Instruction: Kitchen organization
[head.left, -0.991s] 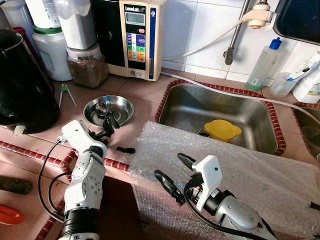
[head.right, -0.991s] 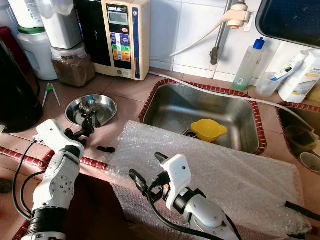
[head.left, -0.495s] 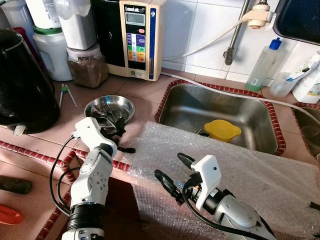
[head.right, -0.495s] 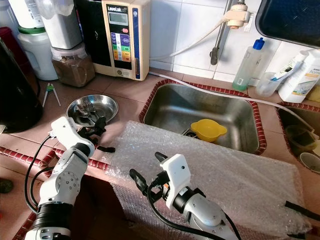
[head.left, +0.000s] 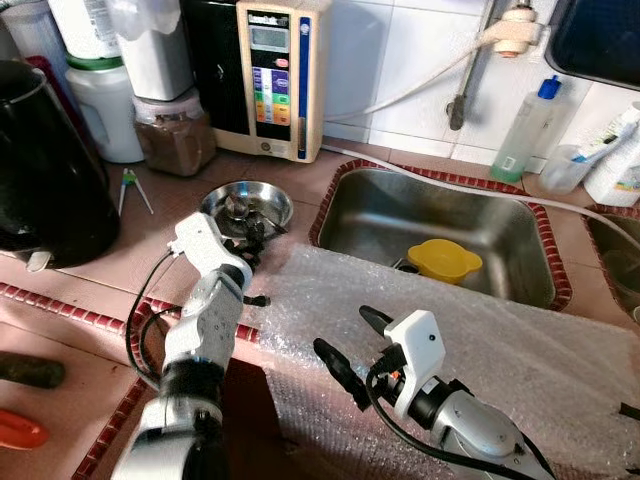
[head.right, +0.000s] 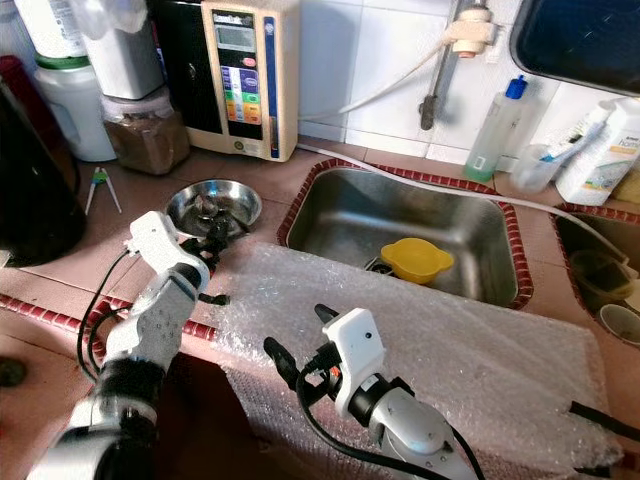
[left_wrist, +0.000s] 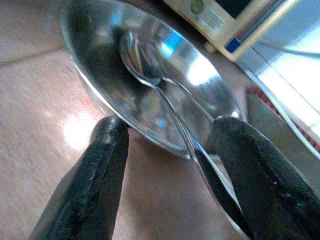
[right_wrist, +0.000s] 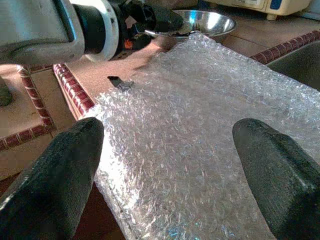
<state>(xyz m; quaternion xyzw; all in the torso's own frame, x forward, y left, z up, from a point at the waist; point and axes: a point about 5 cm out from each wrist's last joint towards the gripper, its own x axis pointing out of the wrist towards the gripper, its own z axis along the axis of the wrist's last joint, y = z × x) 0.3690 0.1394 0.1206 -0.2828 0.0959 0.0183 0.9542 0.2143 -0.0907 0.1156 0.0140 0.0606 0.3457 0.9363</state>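
Left gripper (left_wrist: 167, 150) reaches spread-fingered at the steel bowl's (head.left: 250, 196) rim; right gripper (head.left: 347, 338) hovers spread.

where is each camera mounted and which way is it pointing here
Left and right eye views: head, looking forward and down at the steel bowl, sink and bubble wrap; both arms show.
Left wrist view: along the open left gripper at the bowl and spoon.
Right wrist view: along the open right gripper over the bubble wrap.
All four share the bowl.

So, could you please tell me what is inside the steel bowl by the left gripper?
A metal spoon lies in the steel bowl, its handle over the rim. The left gripper partly hides the near side.
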